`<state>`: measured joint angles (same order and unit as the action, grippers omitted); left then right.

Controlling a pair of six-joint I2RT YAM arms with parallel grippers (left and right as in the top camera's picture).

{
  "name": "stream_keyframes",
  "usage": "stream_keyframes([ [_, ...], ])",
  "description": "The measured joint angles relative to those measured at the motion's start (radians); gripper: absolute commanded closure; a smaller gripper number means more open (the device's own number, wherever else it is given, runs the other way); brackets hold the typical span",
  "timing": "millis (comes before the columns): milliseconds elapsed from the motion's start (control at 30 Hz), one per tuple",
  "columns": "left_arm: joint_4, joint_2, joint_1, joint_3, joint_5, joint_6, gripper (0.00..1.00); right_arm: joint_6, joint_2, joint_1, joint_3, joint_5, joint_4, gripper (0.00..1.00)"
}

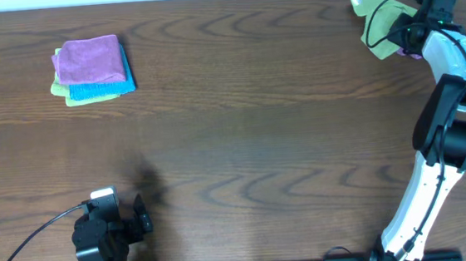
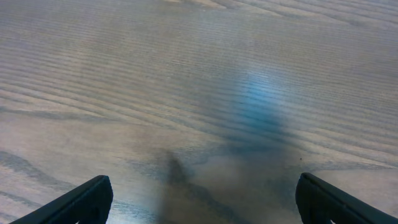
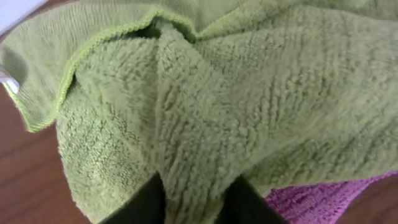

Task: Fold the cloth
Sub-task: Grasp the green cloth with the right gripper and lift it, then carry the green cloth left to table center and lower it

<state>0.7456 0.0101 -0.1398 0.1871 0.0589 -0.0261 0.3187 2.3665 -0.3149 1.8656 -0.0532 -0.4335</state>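
The lime-green cloth (image 1: 377, 21) lies crumpled at the far right back corner of the table. It fills the right wrist view (image 3: 205, 93). My right gripper (image 1: 410, 36) is shut on a raised fold of the cloth, with both fingers (image 3: 196, 190) pinching the terry pile. My left gripper (image 1: 144, 214) is open and empty near the table's front left, and only bare wood shows between its fingers (image 2: 202, 190).
A purple cloth (image 3: 339, 200) lies under the green cloth's edge by my right gripper. A folded stack stands at the back left: a purple cloth (image 1: 90, 60) on a blue one (image 1: 101, 91), with a green edge (image 1: 59, 88) below. The table's back edge runs just behind the cloth.
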Motion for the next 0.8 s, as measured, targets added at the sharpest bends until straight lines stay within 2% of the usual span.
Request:
stream_keyframes([
  [33,0.000,0.000,0.000,0.000,0.000,0.000,0.05,0.002,0.000,0.000,0.000,0.000,-0.007,0.99],
  [367,0.000,0.000,0.000,0.000,0.000,0.000,0.05,-0.019,-0.040,0.003,0.020,-0.018,-0.157,0.99],
  [633,0.000,0.000,0.000,0.000,0.000,0.000,0.05,-0.087,-0.334,0.071,0.031,-0.030,-0.422,0.99],
  [800,0.000,0.000,0.000,0.000,0.000,0.000,0.05,-0.126,-0.469,0.141,0.037,-0.030,-0.500,0.99],
])
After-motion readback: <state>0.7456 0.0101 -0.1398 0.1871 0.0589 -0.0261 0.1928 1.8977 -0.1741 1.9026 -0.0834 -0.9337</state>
